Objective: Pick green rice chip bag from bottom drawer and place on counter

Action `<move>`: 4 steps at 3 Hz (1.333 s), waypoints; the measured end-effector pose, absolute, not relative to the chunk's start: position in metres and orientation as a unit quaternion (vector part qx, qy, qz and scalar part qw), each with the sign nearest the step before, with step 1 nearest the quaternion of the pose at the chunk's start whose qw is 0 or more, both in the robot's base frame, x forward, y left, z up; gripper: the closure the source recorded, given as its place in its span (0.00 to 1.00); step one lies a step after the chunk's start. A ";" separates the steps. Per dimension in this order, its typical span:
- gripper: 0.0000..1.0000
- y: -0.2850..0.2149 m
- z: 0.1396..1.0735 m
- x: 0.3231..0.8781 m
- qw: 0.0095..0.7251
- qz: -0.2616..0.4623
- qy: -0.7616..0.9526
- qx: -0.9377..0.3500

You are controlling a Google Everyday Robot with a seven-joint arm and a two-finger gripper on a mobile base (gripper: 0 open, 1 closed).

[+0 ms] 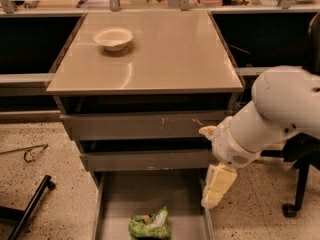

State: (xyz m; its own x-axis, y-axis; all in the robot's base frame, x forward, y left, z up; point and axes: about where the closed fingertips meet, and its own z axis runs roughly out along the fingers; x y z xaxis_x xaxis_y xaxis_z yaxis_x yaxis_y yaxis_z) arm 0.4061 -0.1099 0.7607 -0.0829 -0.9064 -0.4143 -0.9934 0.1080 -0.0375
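Observation:
The green rice chip bag (150, 225) lies on the floor of the open bottom drawer (115, 199), near its front middle. The beige counter (165, 54) tops the grey cabinet. My gripper (216, 186), cream-coloured, hangs from the white arm at the right, above the drawer's right wall, up and right of the bag and apart from it. It holds nothing that shows.
A white bowl (113, 37) stands on the counter at the back left. Two shut grey drawers (140, 126) sit above the open one. A black chair base (295, 194) stands at the right. A black bar (27, 204) and a wire lie on the floor at left.

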 end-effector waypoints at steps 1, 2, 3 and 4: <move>0.00 -0.099 0.690 0.425 0.174 0.129 0.736 -0.642; 0.00 -0.086 0.634 0.450 0.211 0.145 0.746 -0.615; 0.00 -0.086 0.634 0.450 0.211 0.145 0.746 -0.615; 0.00 -0.072 0.586 0.447 0.200 0.170 0.745 -0.613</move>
State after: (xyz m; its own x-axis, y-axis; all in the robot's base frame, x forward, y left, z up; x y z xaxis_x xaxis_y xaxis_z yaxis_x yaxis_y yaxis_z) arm 0.4469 -0.0723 0.5859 -0.1679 -0.8457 -0.5066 -0.9818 0.1899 0.0085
